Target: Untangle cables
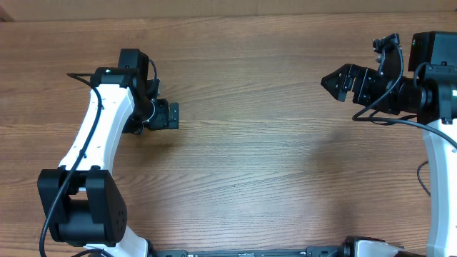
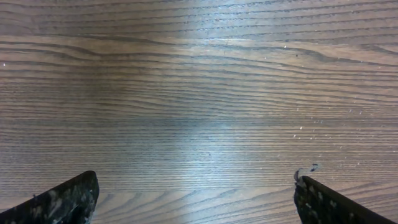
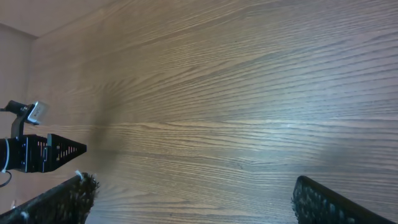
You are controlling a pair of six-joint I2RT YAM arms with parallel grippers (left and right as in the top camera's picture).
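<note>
The left gripper [image 1: 170,114] sits toward ten o'clock on the wooden table [image 1: 250,178], its tips pointing almost straight down. Its jaws are spread wide with nothing between them, and its own camera shows only bare wood grain in the gap [image 2: 196,182]. The right gripper [image 1: 341,82] hangs near two o'clock, pointing toward nine o'clock. Its jaws are just as wide apart and hold nothing [image 3: 189,182]. The two grippers are well apart. I cannot tell where the cables to untangle are; the overhead view shows black cables along the arms.
</note>
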